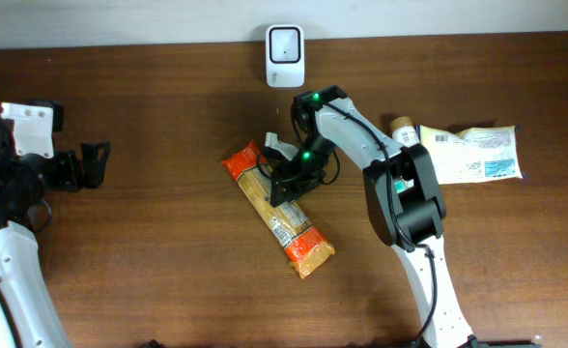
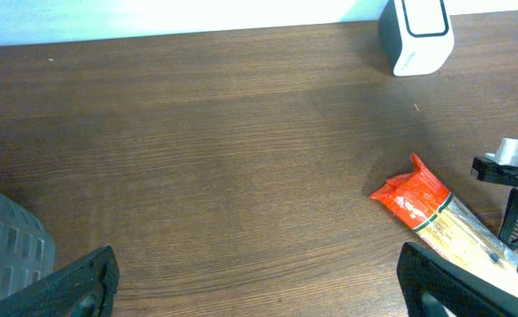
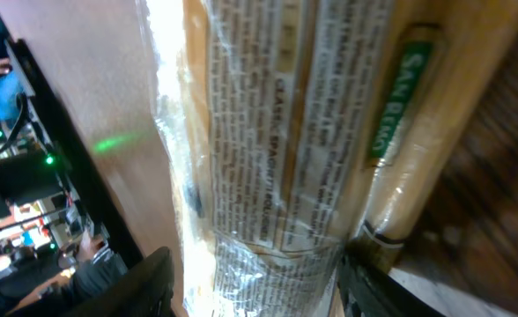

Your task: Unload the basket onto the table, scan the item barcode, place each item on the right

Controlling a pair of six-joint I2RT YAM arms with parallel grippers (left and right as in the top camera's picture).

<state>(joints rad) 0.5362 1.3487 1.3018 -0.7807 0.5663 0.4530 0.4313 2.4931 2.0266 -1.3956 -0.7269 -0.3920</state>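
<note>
Near edge of the brown worktop (image 1: pixel 168 251): the right arm (image 1: pixel 405 208) rises from the near side, right of ctr, reaches away, then bends back w/ its wrist pointing down and left.

Mid-worktop: a spaghetti pack (image 1: pixel 294 237) lies flat on the diagonal, one orange end near-right, the other orange end far-left, clear film w/ a printed label between. The right gripper (image 1: pixel 286 181) sits over the pack's far-left half, green lights lit on the arm above it. In the wrist view the pack (image 3: pixel 268 132) fills the frame lengthways, small print and a green brand strip readable only in part, and runs down between the two dark fingertips (image 3: pixel 365 273); the jaws straddle it, one to each side, but whether they press on the film or stand just off it cannot be told.

Far left, about level w/ the pack: the left gripper (image 1: pixel 96 164) hovers over bare wood, jaws wide apart and holding nothing, well apart from the pack. Its own camera looks across the wood to the pack's orange end (image 2: pixel 418 198).

Right side: a white-and-blue pack (image 1: pixel 477 155) lies flat, untouched.

Far edge, ctr: the white scanner (image 1: pixel 285 56) stands by the wall, well apart from the spaghetti pack; also seen from the left wrist (image 2: pixel 416 35).
</note>
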